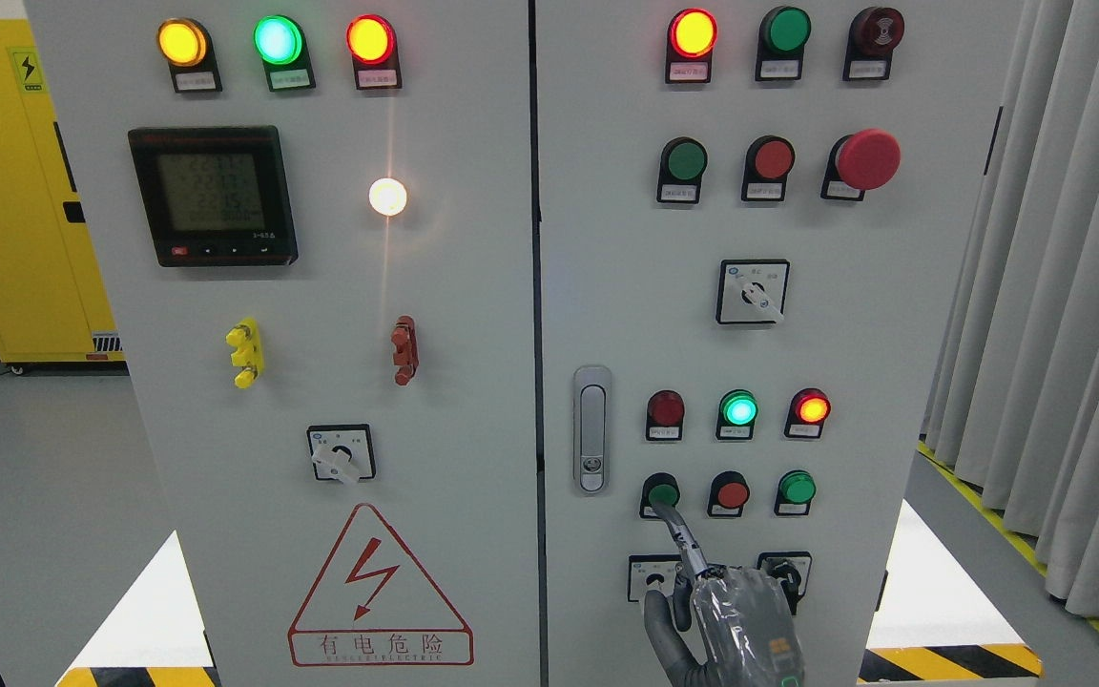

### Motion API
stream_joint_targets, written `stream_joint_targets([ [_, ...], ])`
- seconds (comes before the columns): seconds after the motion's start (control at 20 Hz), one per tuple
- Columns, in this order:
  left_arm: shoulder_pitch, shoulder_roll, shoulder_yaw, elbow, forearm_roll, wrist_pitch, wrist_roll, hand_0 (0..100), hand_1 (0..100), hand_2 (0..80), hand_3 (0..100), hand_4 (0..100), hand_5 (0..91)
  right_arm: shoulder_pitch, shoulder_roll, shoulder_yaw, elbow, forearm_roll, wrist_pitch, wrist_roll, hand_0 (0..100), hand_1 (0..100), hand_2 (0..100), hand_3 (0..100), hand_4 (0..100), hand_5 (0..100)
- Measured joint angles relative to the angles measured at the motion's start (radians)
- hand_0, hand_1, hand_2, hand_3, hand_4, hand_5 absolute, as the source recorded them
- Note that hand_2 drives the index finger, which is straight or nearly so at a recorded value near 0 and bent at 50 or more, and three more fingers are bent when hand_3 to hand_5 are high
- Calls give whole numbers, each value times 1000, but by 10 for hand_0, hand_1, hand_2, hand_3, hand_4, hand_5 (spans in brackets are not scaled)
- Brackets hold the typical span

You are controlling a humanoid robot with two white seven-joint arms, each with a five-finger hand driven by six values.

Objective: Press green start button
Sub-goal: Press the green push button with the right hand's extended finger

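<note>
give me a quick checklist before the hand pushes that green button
1. Target: the extended finger points at the green button, leftmost in the bottom button row: ok.
2. Contact: fingertip overlaps the button's lower edge; whether it touches or is pressed in: cannot tell.
3. Neighbour: the red button beside it is clear of the finger: ok.
4. Other fingers: the right hand covers the rotary switch below; whether it touches it: cannot tell.
5. Door handle to the left is clear of the hand: ok.
6. Left hand: not in view: cannot tell.
</note>
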Motion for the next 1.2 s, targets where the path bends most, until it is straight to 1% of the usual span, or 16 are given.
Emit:
stream_joint_targets([
  [0.7, 0, 0, 0, 0, 0, 0, 0, 120, 556, 0, 0, 0, 0, -27, -1, -13, 42, -38, -3, -4, 752, 939, 0, 945, 1000, 1000],
  [0.95, 0, 0, 0, 0, 0, 0, 0, 120, 556, 0, 0, 0, 0, -30, -1, -17, 50, -49, -4, 14, 767, 938, 0, 945, 1000, 1000],
  [1.2, 0, 0, 0, 0, 0, 0, 0, 120, 556, 0, 0, 0, 0, -32, -1, -19, 55, -53, -4, 19, 773, 937, 0, 944, 1000, 1000],
])
